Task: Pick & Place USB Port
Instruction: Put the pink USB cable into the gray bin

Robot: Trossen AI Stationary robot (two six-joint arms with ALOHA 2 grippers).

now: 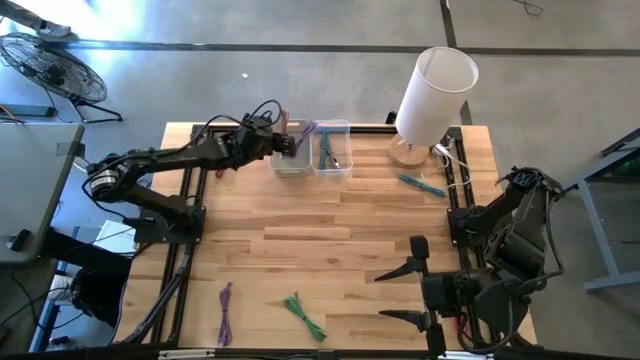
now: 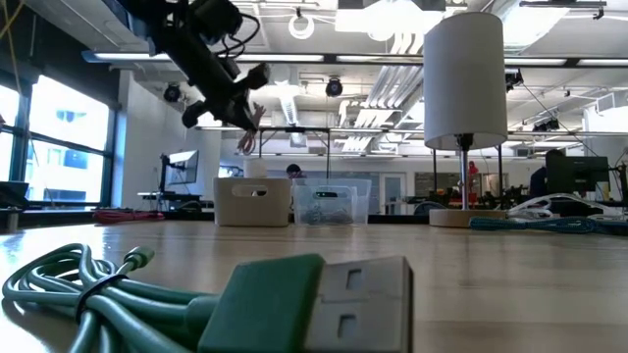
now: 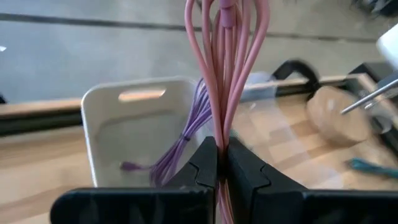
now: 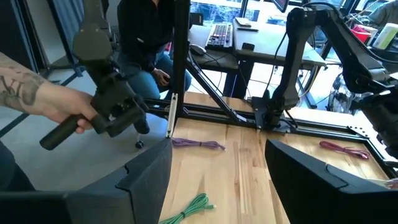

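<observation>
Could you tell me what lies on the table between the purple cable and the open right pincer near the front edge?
In the high view, a coiled green cable lies between the purple cable and the right pincer.

On the desk there are 2 bins, 1 white lamp, 1 green cable, 1 purple cable, 1 blue cable, and 1 pink cable held above.
</observation>
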